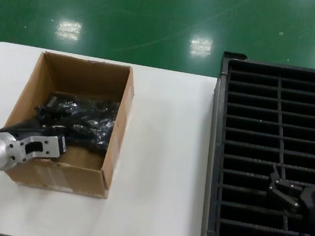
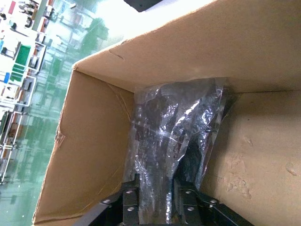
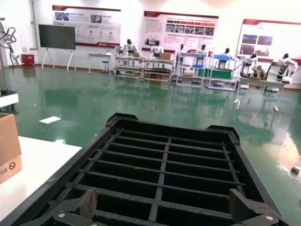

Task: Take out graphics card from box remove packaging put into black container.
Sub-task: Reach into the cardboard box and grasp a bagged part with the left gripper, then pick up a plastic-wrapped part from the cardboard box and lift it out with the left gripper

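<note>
Graphics card [image 2: 164,141], bagged, sat in the box [image 1: 39,173] as my left gripper [image 2: 156,207] clamped the packaging [image 2: 197,113]; right gripper [image 3: 162,207] gaped over the black container [image 3: 164,165]; next, lift.

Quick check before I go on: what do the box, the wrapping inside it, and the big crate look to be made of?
The box: brown cardboard, matte, with creased, dented walls. The packaging: thin plastic film, shiny, translucent grey, crinkled with bright glints. The black container: probably moulded plastic, matte black, with thin straight ribs.
</note>
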{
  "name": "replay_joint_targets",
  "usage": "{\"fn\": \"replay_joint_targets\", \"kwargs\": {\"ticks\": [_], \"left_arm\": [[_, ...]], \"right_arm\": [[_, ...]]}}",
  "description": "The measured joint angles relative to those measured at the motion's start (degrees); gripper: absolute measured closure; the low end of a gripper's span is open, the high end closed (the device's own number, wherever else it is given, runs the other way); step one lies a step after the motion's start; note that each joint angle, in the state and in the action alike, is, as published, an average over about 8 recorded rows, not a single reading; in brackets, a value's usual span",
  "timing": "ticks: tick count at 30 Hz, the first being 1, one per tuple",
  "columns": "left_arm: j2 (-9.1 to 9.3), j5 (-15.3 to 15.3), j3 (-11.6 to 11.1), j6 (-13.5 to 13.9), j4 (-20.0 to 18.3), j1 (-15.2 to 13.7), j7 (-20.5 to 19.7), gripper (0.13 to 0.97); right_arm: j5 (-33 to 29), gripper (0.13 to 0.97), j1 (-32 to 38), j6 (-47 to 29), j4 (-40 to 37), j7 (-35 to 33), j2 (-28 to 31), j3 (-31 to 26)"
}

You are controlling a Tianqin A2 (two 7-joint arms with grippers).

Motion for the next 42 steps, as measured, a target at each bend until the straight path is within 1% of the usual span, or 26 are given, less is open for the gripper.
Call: {"fn": "replay_joint_targets", "kwargs": {"ticks": [1, 9, 18, 20, 24, 26, 28, 33, 38, 42], "left_arm": [[0.01, -0.16, 0.0, 0.01, 0.07, 0.0, 0.16, 0.736], [0.19, -1.29, 0.07, 0.16, 0.69, -0.19, 1.28, 0.875], [0.72, -2.29, 0.15, -0.08, 1.8, -0.89, 2.58, 0.946], [0.77, -2.46, 0.04, -0.39, 1.94, -1.15, 2.88, 0.946], [0.41, -2.35, -0.53, -1.23, 0.57, -1.24, 2.86, 0.949], [-0.02, -1.71, -1.1, -1.59, -1.39, -0.82, 2.09, 0.952], [-0.6, -0.49, -1.96, -1.79, -4.23, -0.04, 0.7, 0.954], [-2.16, 4.39, -5.0, -1.48, -12.56, 2.91, -3.92, 0.957], [-3.17, 9.14, -8.8, -0.82, -20.64, 6.45, -7.44, 0.957], [-3.39, 12.33, -12.78, 0.15, -28.34, 10.25, -10.16, 0.957]], "right_arm": [[0.0, 0.129, 0.0, 0.0, 0.0, 0.0, 0.0, 0.0], [0.0, 0.129, 0.0, 0.0, 0.0, 0.0, 0.0, 0.0], [0.0, 0.129, 0.0, 0.0, 0.0, 0.0, 0.0, 0.0], [0.0, 0.129, 0.0, 0.0, 0.0, 0.0, 0.0, 0.0], [0.0, 0.129, 0.0, 0.0, 0.0, 0.0, 0.0, 0.0], [0.0, 0.129, 0.0, 0.0, 0.0, 0.0, 0.0, 0.0], [0.0, 0.129, 0.0, 0.0, 0.0, 0.0, 0.0, 0.0], [0.0, 0.129, 0.0, 0.0, 0.0, 0.0, 0.0, 0.0], [0.0, 0.129, 0.0, 0.0, 0.0, 0.0, 0.0, 0.0], [0.0, 0.129, 0.0, 0.0, 0.0, 0.0, 0.0, 0.0]]}}
